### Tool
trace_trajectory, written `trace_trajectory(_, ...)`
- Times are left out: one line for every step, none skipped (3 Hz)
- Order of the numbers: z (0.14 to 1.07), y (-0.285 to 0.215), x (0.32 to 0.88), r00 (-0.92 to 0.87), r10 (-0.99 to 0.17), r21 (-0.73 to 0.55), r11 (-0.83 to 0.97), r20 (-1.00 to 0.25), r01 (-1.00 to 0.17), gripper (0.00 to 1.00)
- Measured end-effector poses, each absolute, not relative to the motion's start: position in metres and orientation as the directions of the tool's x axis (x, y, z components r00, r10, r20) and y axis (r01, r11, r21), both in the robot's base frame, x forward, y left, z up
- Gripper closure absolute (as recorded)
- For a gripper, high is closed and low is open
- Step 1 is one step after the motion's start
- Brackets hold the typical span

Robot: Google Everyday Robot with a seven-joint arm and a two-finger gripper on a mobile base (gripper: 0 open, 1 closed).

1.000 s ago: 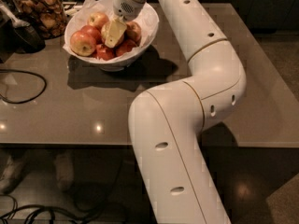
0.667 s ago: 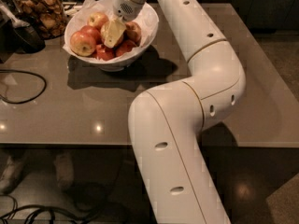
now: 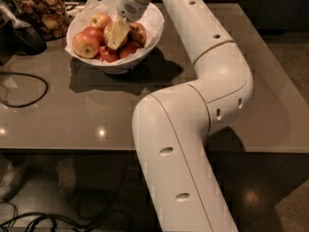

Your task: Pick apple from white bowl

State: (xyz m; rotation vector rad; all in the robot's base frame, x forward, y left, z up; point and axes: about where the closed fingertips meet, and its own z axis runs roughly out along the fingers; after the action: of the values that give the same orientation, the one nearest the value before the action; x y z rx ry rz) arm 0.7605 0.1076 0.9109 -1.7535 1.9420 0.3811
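The white bowl, lined with crumpled white paper, stands at the back left of the grey table. It holds several apples. A golden-yellow apple with red blush lies at the far side, and a larger red-and-yellow one lies by the left rim. Small red apples lie at the front. My gripper reaches down from the white arm into the middle of the bowl. It sits among the apples, just right of the golden one. What lies under it is hidden.
A glass jar of brown snacks stands left of the bowl, with a black object in front of it. A black cable loops on the table's left. My arm's elbow hangs over the table's right half.
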Motion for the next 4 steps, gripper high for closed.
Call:
trace_trajectory(0.934,0.110,0.758,-0.042,-0.840,-0.152,0.146,-0.540,-0.978,1.00)
trace_trajectory(0.967,0.115,0.746,0.009,-0.817,-0.187,0.121,-0.576,-0.975,1.00)
trace_trajectory(0.991,0.121,0.732,0.066,-0.788,-0.207,0.079,-0.612,-0.975,1.00)
trace_trajectory(1.013,0.130,0.711,0.130,-0.747,-0.211,0.014,-0.652,-0.977,1.00)
